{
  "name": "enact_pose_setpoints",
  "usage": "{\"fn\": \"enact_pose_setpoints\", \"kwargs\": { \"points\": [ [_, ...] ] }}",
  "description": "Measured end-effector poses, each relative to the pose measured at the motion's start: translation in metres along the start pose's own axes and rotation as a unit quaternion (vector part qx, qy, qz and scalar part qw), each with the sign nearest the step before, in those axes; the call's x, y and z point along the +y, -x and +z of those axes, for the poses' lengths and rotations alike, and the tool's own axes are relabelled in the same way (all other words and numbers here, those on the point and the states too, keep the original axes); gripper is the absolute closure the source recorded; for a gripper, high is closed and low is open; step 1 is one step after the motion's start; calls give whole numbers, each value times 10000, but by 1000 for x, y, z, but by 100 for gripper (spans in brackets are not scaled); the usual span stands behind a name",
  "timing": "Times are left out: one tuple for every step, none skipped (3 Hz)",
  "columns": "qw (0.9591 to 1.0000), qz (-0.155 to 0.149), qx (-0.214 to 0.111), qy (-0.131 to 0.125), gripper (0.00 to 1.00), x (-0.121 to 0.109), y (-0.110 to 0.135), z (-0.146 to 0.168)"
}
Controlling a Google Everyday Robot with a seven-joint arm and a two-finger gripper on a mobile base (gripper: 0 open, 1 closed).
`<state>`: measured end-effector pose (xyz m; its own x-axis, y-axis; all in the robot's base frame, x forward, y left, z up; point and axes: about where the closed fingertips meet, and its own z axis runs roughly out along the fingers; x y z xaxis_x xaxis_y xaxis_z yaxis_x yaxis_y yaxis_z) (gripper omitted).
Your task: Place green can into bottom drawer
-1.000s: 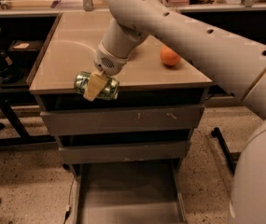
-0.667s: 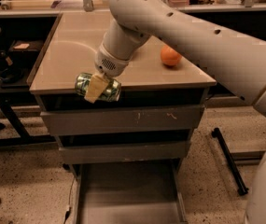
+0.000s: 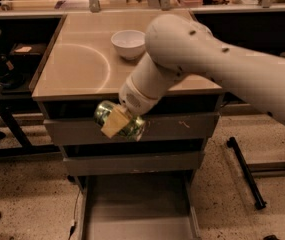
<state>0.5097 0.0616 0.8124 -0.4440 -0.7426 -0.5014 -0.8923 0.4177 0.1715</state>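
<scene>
Tan cabinet top (image 3: 77, 59), white bowl (image 3: 128, 43). Gripper (image 3: 115, 122) clamped on shiny green metal can (image 3: 101, 112) beside the upper drawers. Open grey bottom drawer (image 3: 137, 206) is directly below; lowering and release remain.

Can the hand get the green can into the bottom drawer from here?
Probably yes. The hand, shut on the shiny green can, hangs in front of the upper drawers; the wide grey bottom drawer stands open below, nothing visible between.
</scene>
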Motion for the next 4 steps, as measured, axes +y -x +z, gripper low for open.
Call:
{"fn": "enact_pose_setpoints", "kwargs": {
  "points": [
    [9993,157,316,96,100,6,-40,19],
    [9993,147,319,100,100,6,-39,20],
    [9986,290,386,238,100,15,-53,34],
    [9883,1185,473,839,100,43,-115,99]
  ]
}}
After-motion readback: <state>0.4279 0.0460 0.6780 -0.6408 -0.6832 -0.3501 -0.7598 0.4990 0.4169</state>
